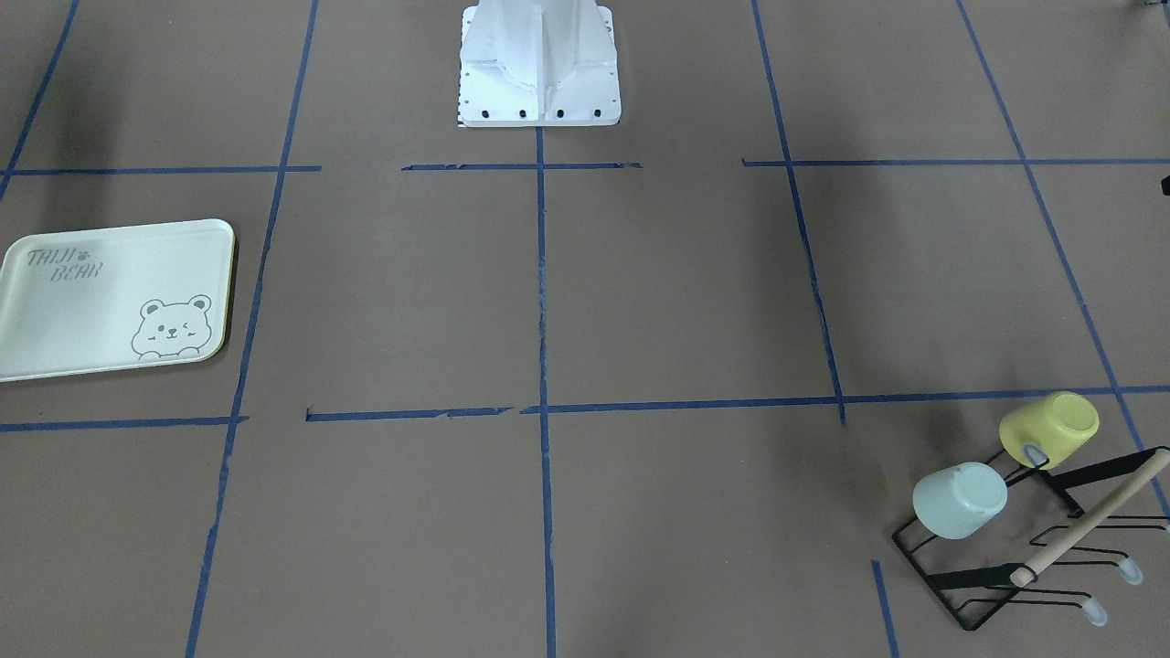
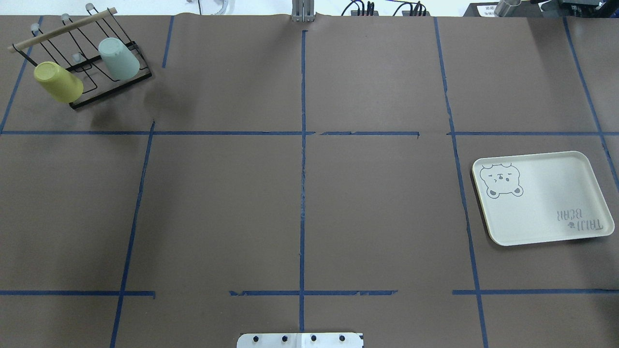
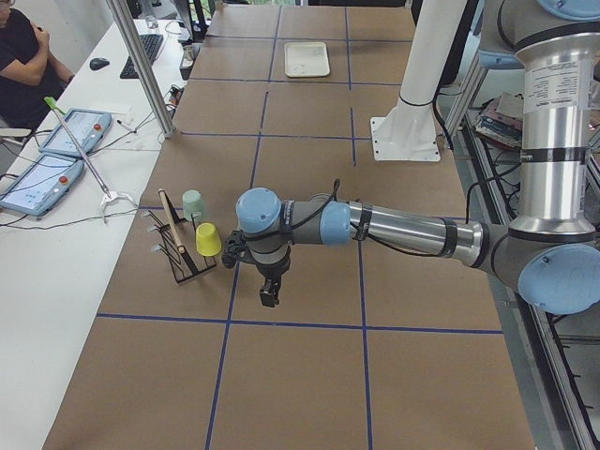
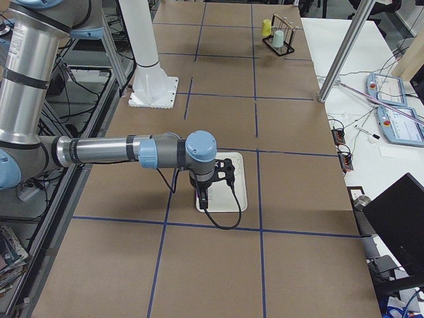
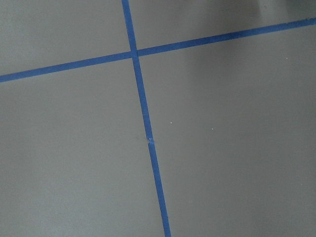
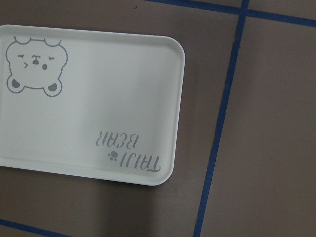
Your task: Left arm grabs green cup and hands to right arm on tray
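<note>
The pale mint-green cup hangs upside down on a black wire rack; it also shows in the overhead view and the exterior left view. The left gripper shows only in the exterior left view, pointing down above the table beside the rack, apart from the cup; I cannot tell whether it is open or shut. The tray lies bare on the robot's right side. The right gripper shows only in the exterior right view, above the tray; I cannot tell its state.
A yellow-green cup hangs on the same rack next to the mint one, and shows in the overhead view. The rack has a wooden bar. The white robot base stands at the table's middle edge. Blue tape lines grid the brown table.
</note>
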### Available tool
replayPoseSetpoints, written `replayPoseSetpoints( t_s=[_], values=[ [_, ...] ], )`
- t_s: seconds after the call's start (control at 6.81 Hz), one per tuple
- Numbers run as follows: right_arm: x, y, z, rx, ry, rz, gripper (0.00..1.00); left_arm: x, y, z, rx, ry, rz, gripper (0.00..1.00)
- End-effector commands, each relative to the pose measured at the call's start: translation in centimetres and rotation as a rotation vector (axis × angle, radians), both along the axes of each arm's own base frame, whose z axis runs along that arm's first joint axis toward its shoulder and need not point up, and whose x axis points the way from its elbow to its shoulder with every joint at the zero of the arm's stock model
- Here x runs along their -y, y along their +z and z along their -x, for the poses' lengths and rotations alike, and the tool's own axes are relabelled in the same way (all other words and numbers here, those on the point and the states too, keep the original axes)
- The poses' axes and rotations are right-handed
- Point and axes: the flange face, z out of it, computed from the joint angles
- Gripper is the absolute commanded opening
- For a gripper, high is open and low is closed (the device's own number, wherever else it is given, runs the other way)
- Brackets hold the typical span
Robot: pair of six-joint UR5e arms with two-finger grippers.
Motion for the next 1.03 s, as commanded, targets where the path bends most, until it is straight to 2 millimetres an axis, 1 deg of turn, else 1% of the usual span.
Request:
replayPoseSetpoints(
  t_s=[0.0, 0.15, 0.29, 0.44, 0.88],
  values=[
    [0.04, 0.02, -0.03, -0.001, 0.002, 0.001, 1.00, -0.19, -0.76, -0.30, 0.007, 0.013, -0.043, 1.00],
    [0.04, 0.10, 0.03, -0.002, 0.002, 0.003, 1.00, -0.38, -0.18, -0.28, 0.009, 0.015, -0.033, 1.00],
    [0.02, 0.09, 0.05, 0.001, 0.001, 0.005, 1.00, -0.41, -0.66, -0.26, 0.010, 0.010, -0.042, 1.00],
    [0.02, 0.16, 0.05, 0.001, 0.001, 0.007, 1.00, -0.27, -0.62, -0.28, 0.009, -0.006, -0.028, 1.00],
    [0.09, 0.09, 0.13, 0.004, 0.000, 0.005, 1.00, -0.87, -0.73, -0.35, -0.019, 0.001, -0.053, 1.00]
  ],
)
